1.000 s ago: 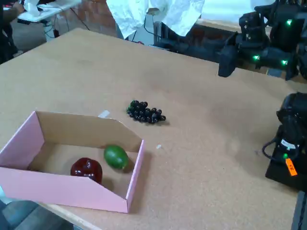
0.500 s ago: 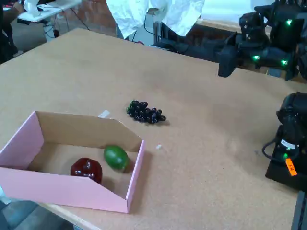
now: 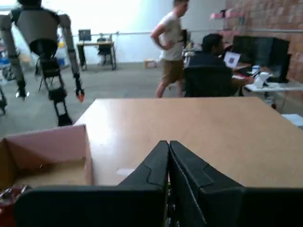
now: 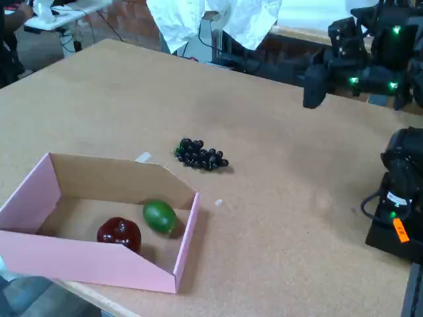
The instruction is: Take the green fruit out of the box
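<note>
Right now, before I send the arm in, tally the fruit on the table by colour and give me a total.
Green: 1, the green fruit, in the box
Dark red: 1, the red fruit, also in the box
Black: 1, the bunch of grapes, outside the box
Total: 3

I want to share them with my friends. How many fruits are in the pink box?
2. The green fruit lies near the right wall of the box, and the dark red fruit sits just left of it. The grapes are outside, on the table.
</note>
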You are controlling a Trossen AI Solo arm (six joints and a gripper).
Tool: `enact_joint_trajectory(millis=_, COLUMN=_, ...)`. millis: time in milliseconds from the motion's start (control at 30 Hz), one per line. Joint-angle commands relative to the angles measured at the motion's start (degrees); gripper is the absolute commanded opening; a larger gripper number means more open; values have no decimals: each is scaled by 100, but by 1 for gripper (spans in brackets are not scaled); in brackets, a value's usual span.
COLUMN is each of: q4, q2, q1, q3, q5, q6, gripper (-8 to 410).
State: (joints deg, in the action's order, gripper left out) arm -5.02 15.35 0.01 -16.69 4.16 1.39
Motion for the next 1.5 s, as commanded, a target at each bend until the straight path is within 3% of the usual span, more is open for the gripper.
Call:
enact_joint_trajectory(millis=0, q4=-275, q2=179, q1=9, q3=-280, q5=289, q6=46, gripper=0)
enact_joint_trajectory(millis=467, q4=-1950, q2=1685, q1=66, q3=-1784, q5=898, q6=188, gripper=0)
enact_joint_trajectory(millis=1300, q4=-4072, q2=4186, q1=1182, q3=-3818, q5=890, q6=444, gripper=0)
enact_joint_trajectory(millis=1467, q4=-4433, q2=4756, q1=1432, q3=-4232, q5=874, q6=798, gripper=0)
